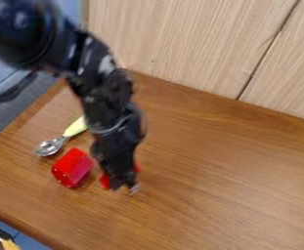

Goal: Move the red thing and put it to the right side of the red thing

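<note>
Brown wooden worktop [232, 180], pale panelling [200, 44] behind — yellow-handled spoon [51, 147] near one red piece [72, 167], pincer [124, 184] partly hiding another red thing [104, 181] — gripped or not, I can't tell.

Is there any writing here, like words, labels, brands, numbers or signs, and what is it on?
No readable text anywhere.
Black arm: pale marks, too blurred to tell whether they are lettering.
Left red thing: small pale specks, no letters or numbers I can make out.
Spoon and table: no writing that I can see.
</note>
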`<state>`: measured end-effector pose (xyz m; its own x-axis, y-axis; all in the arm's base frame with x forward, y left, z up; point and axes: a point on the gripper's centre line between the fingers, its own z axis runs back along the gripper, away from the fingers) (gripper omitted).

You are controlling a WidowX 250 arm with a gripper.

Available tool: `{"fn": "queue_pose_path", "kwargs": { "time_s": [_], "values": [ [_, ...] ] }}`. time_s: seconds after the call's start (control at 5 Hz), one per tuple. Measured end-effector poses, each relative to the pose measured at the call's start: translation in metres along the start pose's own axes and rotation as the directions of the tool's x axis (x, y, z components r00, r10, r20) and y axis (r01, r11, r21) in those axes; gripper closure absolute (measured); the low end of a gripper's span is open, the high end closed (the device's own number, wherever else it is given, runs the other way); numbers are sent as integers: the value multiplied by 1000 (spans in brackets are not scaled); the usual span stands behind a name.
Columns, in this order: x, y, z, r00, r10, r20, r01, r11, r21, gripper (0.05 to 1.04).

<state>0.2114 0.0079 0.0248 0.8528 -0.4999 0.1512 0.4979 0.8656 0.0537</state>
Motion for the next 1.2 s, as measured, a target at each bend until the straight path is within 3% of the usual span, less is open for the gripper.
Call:
{"fn": "queue_pose_path", "kwargs": {
  "time_s": [0.2,0.4,0.6,1.0,1.2],
  "values": [
    [-12,-3,-18,1000,-15,-25,15,1000,-12,805],
    [-12,-4,-25,1000,-19,-19,19,1000,-14,805],
    [-14,-6,-32,999,-26,-45,25,1000,-14,805],
    [-11,-3,-38,999,-18,-49,19,1000,15,761],
    [-10,-2,-38,998,-19,-68,20,1000,22,470]
  ]
}}
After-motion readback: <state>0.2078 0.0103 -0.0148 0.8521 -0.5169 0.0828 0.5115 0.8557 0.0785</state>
